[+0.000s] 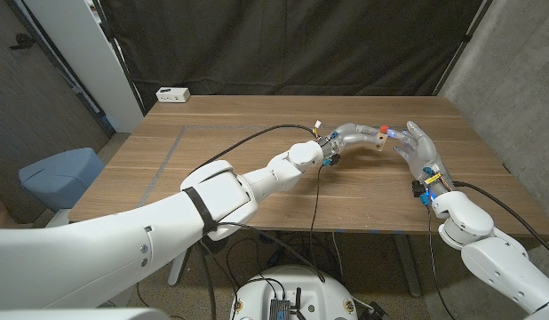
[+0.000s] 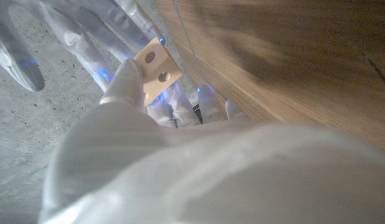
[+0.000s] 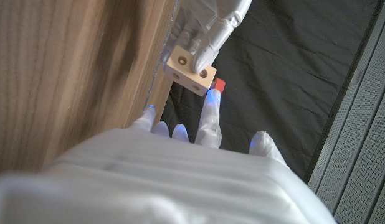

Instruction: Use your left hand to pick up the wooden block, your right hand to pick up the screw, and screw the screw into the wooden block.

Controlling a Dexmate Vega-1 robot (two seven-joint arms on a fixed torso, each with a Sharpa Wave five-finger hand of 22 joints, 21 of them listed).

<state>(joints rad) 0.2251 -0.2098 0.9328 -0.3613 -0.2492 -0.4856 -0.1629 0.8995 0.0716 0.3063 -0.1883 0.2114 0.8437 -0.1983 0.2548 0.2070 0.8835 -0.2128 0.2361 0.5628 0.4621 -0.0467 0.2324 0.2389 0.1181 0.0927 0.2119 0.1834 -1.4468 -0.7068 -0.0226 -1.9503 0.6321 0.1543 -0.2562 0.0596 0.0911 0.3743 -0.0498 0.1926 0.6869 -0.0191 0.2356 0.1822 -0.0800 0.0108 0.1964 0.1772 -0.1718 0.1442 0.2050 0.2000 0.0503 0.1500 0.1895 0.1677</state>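
Observation:
My left hand holds the pale wooden block above the table's right half, pinched in its fingertips. The block has round holes in its faces. The screw's red head stands against the block's side; its shaft is hidden. The same red head sits between my two hands in the head view. My right hand is just right of the block with its fingers spread. One right fingertip touches the red head, and the thumb stays well apart from it.
The wooden table stretches to the left of both hands, with a taped rectangle on its left half. A white power strip lies at the far left corner. A black curtain hangs behind, and a blue chair stands off the table's left side.

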